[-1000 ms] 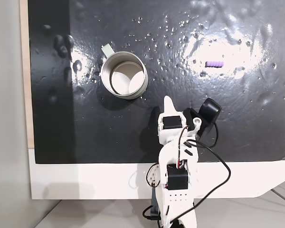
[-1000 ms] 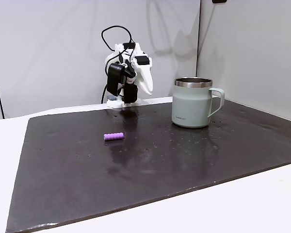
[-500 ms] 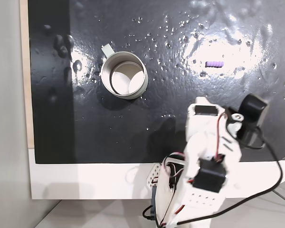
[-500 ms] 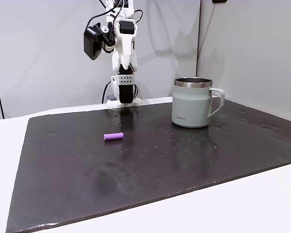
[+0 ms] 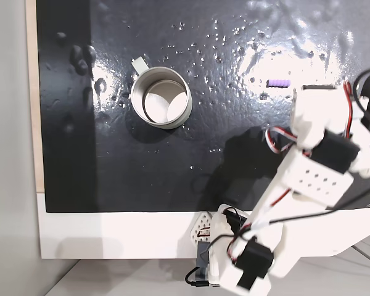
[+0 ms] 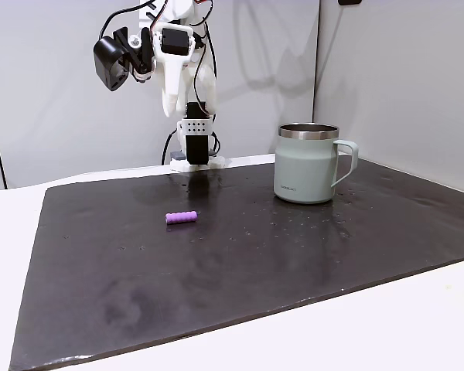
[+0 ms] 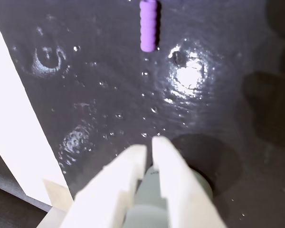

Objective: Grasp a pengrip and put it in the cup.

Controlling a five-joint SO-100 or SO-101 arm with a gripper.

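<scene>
Hovering high above wet worktop [image 6: 240,255], pincer [image 7: 148,145] nearly closed, empty, aimed toward pengrip [image 7: 148,24] at 12 o'clock in wrist view, probably lining up approach. Cup [image 6: 308,164] upright, well apart.

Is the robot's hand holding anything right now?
No. The hand is nearly shut on nothing, up in the air. The purple pengrip lies on the wet black mat, apart from it.
</scene>
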